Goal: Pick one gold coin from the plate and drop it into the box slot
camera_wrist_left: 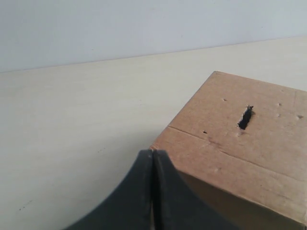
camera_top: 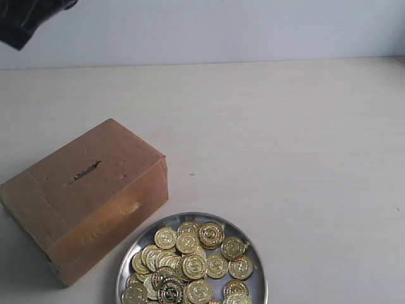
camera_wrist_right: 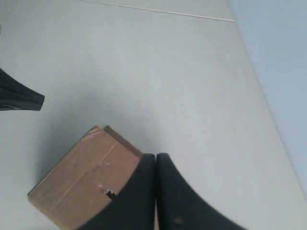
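Observation:
The brown cardboard box (camera_top: 85, 196) lies at the left of the exterior view, with the dark slot (camera_top: 86, 170) in its top face. In front of it, to the right, the silver plate (camera_top: 147, 238) holds several gold coins (camera_top: 190, 263). My left gripper (camera_wrist_left: 153, 152) is shut with nothing between its fingers and hangs beside a corner of the box (camera_wrist_left: 240, 153), short of the slot (camera_wrist_left: 245, 118). My right gripper (camera_wrist_right: 156, 156) is also shut and empty, high above the table, with the box (camera_wrist_right: 76, 182) and slot (camera_wrist_right: 110, 194) below it. The plate is out of both wrist views.
A black part of an arm (camera_top: 22, 22) shows in the top left corner of the exterior view. The pale table (camera_top: 285, 139) stretches right of the box and behind the plate. A wall (camera_top: 221, 28) stands behind the table. The left gripper's fingers (camera_wrist_right: 19, 98) show in the right wrist view.

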Action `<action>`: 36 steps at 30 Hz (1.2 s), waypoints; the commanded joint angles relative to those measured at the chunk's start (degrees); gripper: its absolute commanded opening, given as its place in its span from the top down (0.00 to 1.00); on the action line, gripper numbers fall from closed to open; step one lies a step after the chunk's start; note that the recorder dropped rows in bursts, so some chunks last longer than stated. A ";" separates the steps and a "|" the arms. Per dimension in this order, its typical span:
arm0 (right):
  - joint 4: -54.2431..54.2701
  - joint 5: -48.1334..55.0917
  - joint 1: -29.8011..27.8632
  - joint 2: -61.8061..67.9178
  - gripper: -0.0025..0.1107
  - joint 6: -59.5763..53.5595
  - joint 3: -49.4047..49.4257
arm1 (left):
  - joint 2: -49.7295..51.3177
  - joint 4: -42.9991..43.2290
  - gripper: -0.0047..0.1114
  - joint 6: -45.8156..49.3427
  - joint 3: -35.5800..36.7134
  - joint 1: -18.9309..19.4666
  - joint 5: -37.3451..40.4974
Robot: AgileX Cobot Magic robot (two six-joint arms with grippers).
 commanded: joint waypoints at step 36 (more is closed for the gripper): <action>-0.46 -15.26 -2.54 -31.81 0.98 17.21 24.94 | -0.26 0.02 0.96 -0.09 0.03 -0.31 -0.28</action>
